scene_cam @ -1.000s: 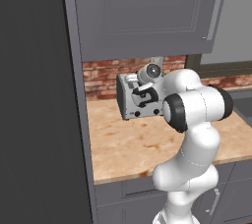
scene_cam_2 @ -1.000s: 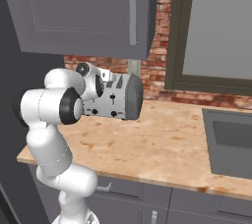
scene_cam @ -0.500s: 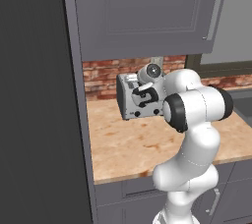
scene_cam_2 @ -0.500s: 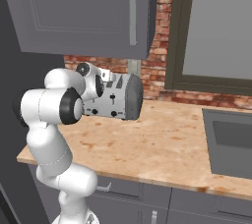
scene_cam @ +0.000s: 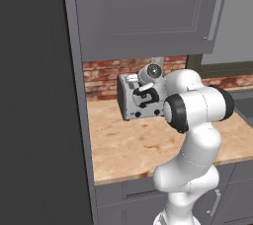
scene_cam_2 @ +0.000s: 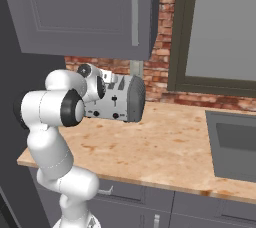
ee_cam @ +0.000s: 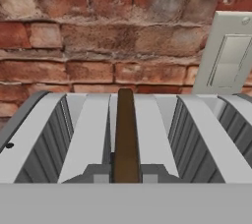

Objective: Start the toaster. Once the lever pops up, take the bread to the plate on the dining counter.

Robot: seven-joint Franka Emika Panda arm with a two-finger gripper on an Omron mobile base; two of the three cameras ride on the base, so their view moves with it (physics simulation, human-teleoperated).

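Observation:
The silver toaster (scene_cam: 126,98) stands at the back of the tan counter against the brick wall, and it also shows from the other side as the toaster (scene_cam_2: 127,99). From above, the toaster (ee_cam: 88,134) shows its slots. The bread (ee_cam: 126,129), a dark brown slice seen edge-on, stands upright in a middle slot. My gripper (ee_cam: 126,173) is at the toaster's top, and its fingertips (ee_cam: 98,173) press the bread's near end from both sides, shut on it. The hand hides part of the toaster's front and top in both base views. The plate and the dining counter are out of view.
A white wall switch (ee_cam: 226,61) sits on the brick behind the toaster. Grey upper cabinets (scene_cam: 148,12) hang low over it. A tall dark cabinet (scene_cam: 39,120) closes the left side. A sink (scene_cam_2: 232,144) lies in the counter (scene_cam_2: 165,142) to the right.

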